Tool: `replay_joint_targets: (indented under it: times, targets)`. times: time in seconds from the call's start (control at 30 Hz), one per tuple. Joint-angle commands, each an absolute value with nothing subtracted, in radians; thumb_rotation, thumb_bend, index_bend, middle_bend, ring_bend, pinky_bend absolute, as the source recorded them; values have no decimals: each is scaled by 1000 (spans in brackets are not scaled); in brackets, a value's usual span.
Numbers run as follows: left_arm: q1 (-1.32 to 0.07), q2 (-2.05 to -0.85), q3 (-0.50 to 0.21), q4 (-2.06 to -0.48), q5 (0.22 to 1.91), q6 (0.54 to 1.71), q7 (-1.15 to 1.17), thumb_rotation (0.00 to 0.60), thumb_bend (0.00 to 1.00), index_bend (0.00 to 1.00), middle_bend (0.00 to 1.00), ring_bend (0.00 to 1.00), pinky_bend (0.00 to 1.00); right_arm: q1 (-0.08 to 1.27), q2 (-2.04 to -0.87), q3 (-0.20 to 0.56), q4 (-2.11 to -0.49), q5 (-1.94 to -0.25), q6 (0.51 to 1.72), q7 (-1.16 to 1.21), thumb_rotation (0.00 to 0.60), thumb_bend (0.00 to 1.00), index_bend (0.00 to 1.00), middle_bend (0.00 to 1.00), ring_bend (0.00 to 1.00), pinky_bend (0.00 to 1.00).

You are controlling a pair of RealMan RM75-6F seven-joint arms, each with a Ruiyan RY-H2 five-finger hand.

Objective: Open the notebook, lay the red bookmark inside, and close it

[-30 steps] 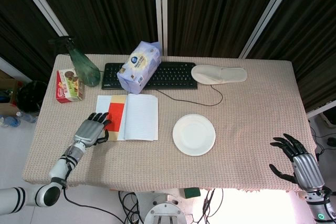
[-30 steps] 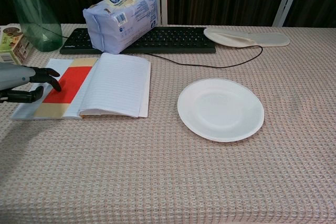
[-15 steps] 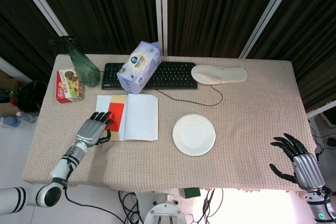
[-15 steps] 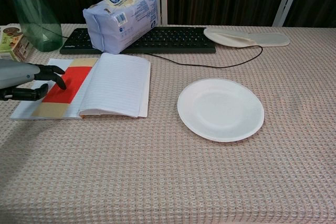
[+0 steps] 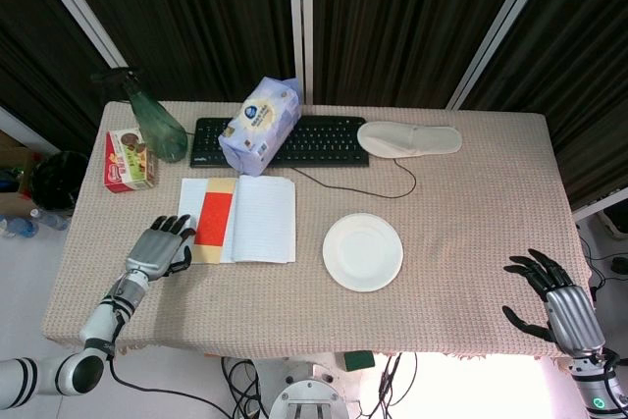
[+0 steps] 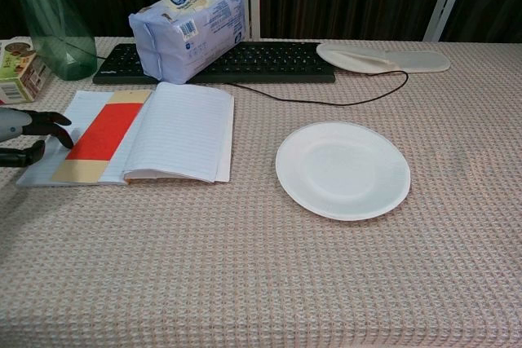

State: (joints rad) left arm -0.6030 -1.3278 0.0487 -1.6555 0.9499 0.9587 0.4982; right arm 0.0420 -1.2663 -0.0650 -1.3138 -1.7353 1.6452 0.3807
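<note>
The notebook (image 5: 257,219) (image 6: 183,129) lies open on the left half of the table, lined pages up. The red bookmark (image 5: 212,211) (image 6: 104,130) lies flat on its left page, over a tan strip. My left hand (image 5: 157,246) (image 6: 24,130) rests with its fingertips on the notebook's left page, near the edge, fingers spread, holding nothing and off the bookmark. My right hand (image 5: 554,298) is at the table's near right corner, open and empty; the chest view does not show it.
A white plate (image 5: 362,251) (image 6: 342,169) sits right of the notebook. Behind the notebook are a tissue pack (image 5: 259,125), a black keyboard (image 5: 314,140) with its cable, and a slipper (image 5: 409,137). A green bottle (image 5: 155,122) and snack box (image 5: 130,158) stand far left.
My left hand has pulled back leftward off the bookmark. The bookmark stays lying on the left page. The right hand has not moved.
</note>
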Motion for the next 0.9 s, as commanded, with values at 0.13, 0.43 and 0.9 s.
replay_joint_targets:
  times: [0.13, 0.43, 0.9]
  targets:
    - [-609, -1339, 49, -1666, 965, 950, 503, 58, 642, 205, 0, 0, 60, 40, -1265, -65, -1314, -1733, 1646, 380, 600, 205, 307, 205, 101, 193]
    - [-614, -1342, 42, -1675, 974, 949, 502, 56, 641, 205, 0, 0, 60, 40, -1266, -65, -1312, -1730, 1645, 383, 600, 205, 307, 205, 100, 193]
    - [-593, -1324, 26, -1690, 1021, 995, 456, 58, 614, 181, 0, 0, 61, 40, -1265, -65, -1313, -1730, 1645, 384, 600, 205, 307, 205, 100, 192]
